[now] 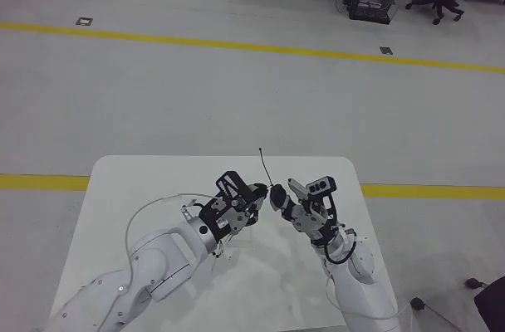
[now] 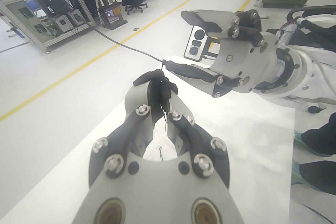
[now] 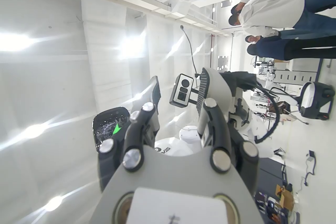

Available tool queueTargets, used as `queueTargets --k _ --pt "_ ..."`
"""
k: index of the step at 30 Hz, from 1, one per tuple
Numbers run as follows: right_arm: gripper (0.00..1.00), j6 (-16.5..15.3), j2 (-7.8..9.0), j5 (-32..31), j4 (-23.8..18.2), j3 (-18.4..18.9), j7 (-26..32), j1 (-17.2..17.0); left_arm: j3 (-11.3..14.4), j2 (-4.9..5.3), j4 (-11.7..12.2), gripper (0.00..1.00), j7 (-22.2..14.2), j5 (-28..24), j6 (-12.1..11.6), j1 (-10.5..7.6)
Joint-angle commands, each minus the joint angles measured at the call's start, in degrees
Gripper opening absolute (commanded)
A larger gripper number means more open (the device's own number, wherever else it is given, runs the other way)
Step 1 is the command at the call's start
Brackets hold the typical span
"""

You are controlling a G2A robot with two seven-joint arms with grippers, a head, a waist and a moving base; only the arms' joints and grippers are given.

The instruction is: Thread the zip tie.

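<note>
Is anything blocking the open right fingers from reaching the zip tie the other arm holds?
Nothing visible does. The right gripper stands open beside the zip tie, one finger close to the strap sticking out of the left gripper.

Left pincer pinched tight; right pincer spread wide, just beside.

zip tie: plain black
fingers: black pads, pale grey backs, silver screws
camera: white case, black lenses
arms: white shells, white joints
tabletop: plain white
floor: pale grey, crossed by yellow stripes
</note>
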Motion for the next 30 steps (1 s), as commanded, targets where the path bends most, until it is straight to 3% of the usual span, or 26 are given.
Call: queueTargets --k 1,13,30 --pt "0.29 0.04 -0.02 -0.06 0.11 -0.03 0.05 0.01 -0.05 -0.08 0.03 0.00 -0.03 0.09 -0.07 0.05" --pt "0.04 0.37 -0.15 -0.35 0.84 -0.36 0.32 0.42 -0.42 -0.51 0.47 0.00 -0.13 0.39 -0.48 0.27" --pt "0.00 0.61 -0.36 -0.38 2.09 -0.79 0.74 1.31 -1.50 -0.99 1.18 0.00 0.31 0.76 -1.38 0.35"
